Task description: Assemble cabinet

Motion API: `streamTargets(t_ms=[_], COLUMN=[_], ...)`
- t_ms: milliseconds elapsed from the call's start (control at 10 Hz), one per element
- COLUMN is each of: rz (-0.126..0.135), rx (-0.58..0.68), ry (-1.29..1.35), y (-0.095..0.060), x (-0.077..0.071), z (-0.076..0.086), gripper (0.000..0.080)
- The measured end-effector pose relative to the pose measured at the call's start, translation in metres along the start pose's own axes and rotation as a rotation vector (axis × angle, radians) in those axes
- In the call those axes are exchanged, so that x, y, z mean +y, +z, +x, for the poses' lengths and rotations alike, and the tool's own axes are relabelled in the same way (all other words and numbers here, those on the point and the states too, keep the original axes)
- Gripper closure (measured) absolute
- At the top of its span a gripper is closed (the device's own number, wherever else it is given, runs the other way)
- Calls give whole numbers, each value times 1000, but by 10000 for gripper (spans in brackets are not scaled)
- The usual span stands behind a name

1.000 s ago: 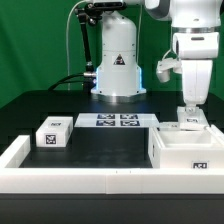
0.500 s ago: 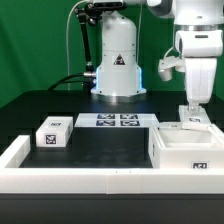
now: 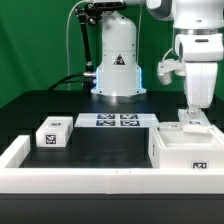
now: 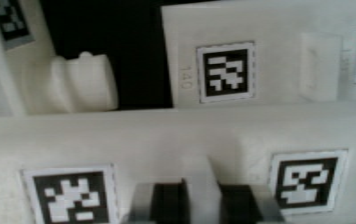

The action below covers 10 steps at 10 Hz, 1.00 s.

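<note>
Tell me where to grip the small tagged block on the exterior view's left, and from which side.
Pinch the small block by its two opposite upright sides, probably coming straight down: it looks boxy, stands square, and nothing covers its top.

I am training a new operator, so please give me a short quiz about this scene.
1. True or false: the tool is on the exterior view's left.
2. The marker board lies: A) under the tool; B) before the robot's base; C) at the far left.
3. Fill in: the cabinet stands on the exterior view's ___ side.
Key: 1 false; 2 B; 3 right.
</note>
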State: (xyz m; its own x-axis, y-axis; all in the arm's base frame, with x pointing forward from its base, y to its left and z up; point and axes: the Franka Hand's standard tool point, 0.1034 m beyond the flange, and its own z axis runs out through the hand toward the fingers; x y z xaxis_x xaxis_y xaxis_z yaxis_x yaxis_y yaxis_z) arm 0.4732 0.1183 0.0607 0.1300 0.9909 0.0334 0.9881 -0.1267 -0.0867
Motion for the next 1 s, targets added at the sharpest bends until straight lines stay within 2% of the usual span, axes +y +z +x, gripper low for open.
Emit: streamTargets(t_ms=[500, 900, 1000], rz=[-6, -29, -31], rx=[1, 19, 23], ry=[-40, -37, -34], y=[0, -4, -5], x=[6, 39, 51], z=[-2, -2, -1], gripper=[729, 729, 729])
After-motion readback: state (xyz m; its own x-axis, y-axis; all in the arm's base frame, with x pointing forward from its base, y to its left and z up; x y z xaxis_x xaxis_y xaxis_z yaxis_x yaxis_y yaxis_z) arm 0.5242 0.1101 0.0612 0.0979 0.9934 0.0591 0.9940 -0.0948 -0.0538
